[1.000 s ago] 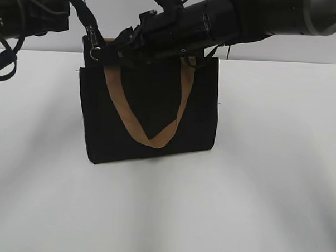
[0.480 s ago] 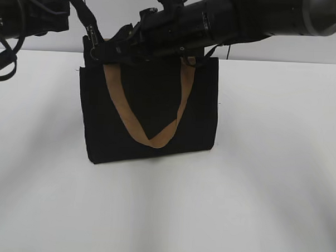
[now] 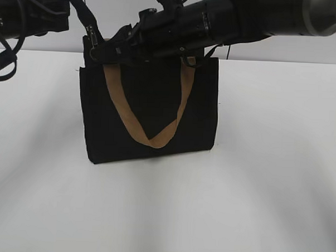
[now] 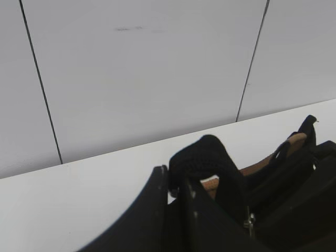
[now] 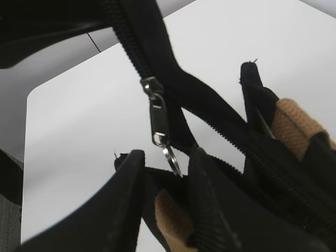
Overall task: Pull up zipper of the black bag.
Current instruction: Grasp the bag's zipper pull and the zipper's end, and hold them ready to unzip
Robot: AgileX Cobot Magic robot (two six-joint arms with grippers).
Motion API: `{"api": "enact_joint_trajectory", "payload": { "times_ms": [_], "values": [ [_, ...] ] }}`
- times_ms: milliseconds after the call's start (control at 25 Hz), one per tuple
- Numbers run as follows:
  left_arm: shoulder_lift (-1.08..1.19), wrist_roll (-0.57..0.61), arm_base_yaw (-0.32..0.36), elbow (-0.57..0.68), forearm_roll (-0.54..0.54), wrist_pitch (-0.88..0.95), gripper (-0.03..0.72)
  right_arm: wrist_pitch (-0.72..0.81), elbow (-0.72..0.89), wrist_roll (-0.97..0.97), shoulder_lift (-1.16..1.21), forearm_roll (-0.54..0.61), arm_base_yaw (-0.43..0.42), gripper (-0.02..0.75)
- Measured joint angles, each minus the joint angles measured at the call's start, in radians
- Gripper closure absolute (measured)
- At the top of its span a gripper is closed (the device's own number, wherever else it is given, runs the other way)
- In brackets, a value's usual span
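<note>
The bag [image 3: 151,111] is standing upright on the white table [image 3: 266,180], a little left of the middle, with one tan strap [image 3: 151,137] hanging down its near face in a V.

The left gripper [image 3: 92,40] is reaching in from the far left to the bag's top left corner. In the left wrist view its jaws are sitting closed, pinching the end of the bag's black zipper strip that is arching up just over the fingertips.

The right gripper [image 3: 113,48] is coming in from the upper right, crossing over the bag's top and ending near that same left corner, just beside the left one. In the right wrist view its two fingers [image 5: 128,194] are standing partly apart, and the zipper [image 5: 157,63] is running diagonally above them. The silver pull tab [image 5: 158,118] is dangling from the slider, its small ring hanging into the gap between the fingers. The fingers are not pinching the ring yet.
</note>
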Motion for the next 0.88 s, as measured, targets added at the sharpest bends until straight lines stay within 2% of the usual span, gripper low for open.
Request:
{"api": "enact_joint_trajectory", "payload": {
  "times_ms": [200, 400, 520, 880],
  "values": [
    [0.000, 0.000, 0.000, 0.000, 0.000, 0.000, 0.668, 0.000, 0.000, 0.000, 0.000, -0.001, 0.000, 0.535],
    [0.000, 0.000, 0.000, 0.000, -0.001, 0.000, 0.668, -0.004, 0.000, -0.009, 0.000, -0.004, 0.015, 0.688],
    [0.000, 0.000, 0.000, 0.000, -0.001, 0.000, 0.668, -0.019, 0.000, -0.008, 0.000, -0.004, 0.020, 0.752],
    [0.000, 0.000, 0.000, 0.000, 0.001, 0.115, 0.668, -0.023, 0.000, 0.071, -0.003, -0.028, 0.006, 0.753]
  ]
}}
